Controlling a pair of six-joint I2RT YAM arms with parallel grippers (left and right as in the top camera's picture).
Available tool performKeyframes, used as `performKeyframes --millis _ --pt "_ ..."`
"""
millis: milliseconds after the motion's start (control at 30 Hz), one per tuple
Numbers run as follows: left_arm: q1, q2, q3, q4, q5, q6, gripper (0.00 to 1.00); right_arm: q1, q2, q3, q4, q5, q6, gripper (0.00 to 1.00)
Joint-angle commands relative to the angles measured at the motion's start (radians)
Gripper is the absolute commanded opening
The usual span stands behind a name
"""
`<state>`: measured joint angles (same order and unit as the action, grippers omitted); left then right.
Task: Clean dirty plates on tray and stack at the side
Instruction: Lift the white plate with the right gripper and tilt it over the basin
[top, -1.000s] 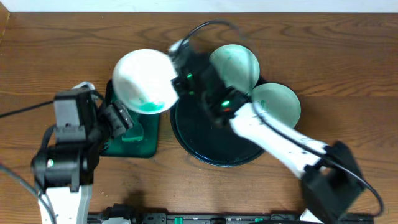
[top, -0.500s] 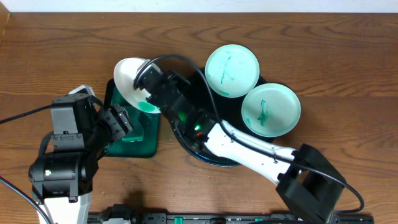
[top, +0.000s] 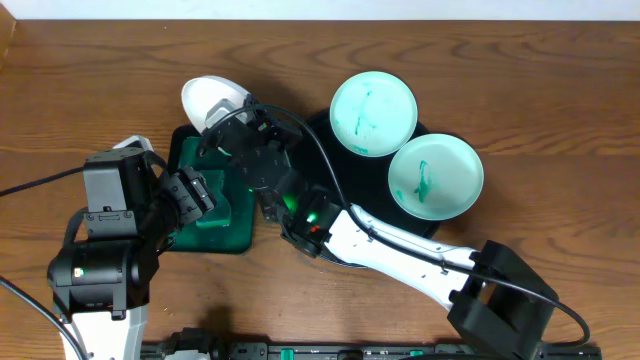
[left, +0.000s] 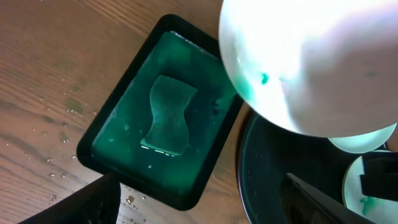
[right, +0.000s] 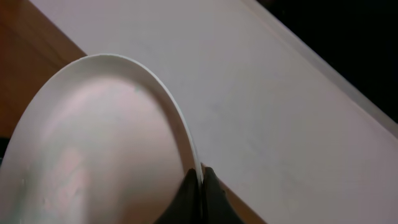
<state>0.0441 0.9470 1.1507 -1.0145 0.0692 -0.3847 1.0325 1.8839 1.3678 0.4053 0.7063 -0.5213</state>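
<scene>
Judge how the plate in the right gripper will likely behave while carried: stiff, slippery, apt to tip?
Probably stiff: the plate shows no bend where the right gripper pinches its thin rim. Possibly slippery: its green smear looks wet. Pinched at one edge only, it may swing or slip.

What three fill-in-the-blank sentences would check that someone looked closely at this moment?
1. The held plate is pinched at its rim by the fingers of the ___ arm.
2. The black tray bears ___ other plates.
3. The sponge lies in a rectangular tray coloured ___.
Missing words: right; two; green.
</scene>
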Motion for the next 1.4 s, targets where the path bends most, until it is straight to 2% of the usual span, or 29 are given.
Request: performKeyframes --millis 0,600,633,833,900,967,1133,1300,1367 --pt "0.003 0.002 0.009 -0.002 0.001 0.007 0.82 0.009 -0.033 0.013 0.035 0.026 -0.075 0.01" --pt "0.003 0.002 0.009 -0.002 0.001 0.007 0.82 0.007 -0.033 0.013 0.056 0.026 -0.062 0.01" --pt "0.003 0.002 0.009 -0.002 0.001 0.007 0.82 0.003 -0.033 0.013 0.032 0.026 -0.025 0.01" --pt "0.003 0.002 0.009 -0.002 0.002 0.006 0.82 -0.070 -0.033 0.013 -0.208 0.024 0.444 0.01" --pt "0.003 0.002 0.009 -0.002 0.016 0.006 0.82 -0.094 -0.037 0.013 -0.278 -0.002 0.552 0.01" --pt "0.003 0.002 0.009 -0.010 0.082 0.006 0.82 -0.121 -0.051 0.013 -0.373 -0.089 0.626 0.01" --pt "0.003 0.039 0.009 -0.018 0.075 0.028 0.80 -0.218 -0.111 0.013 -0.654 -0.306 0.828 0.01" --pt "0.003 0.146 -0.020 -0.039 -0.006 0.020 0.67 -0.368 -0.127 0.013 -0.890 -0.602 0.948 0.01" --pt "0.003 0.199 -0.033 -0.035 -0.027 0.014 0.64 -0.417 -0.120 0.011 -0.968 -0.638 0.978 0.01"
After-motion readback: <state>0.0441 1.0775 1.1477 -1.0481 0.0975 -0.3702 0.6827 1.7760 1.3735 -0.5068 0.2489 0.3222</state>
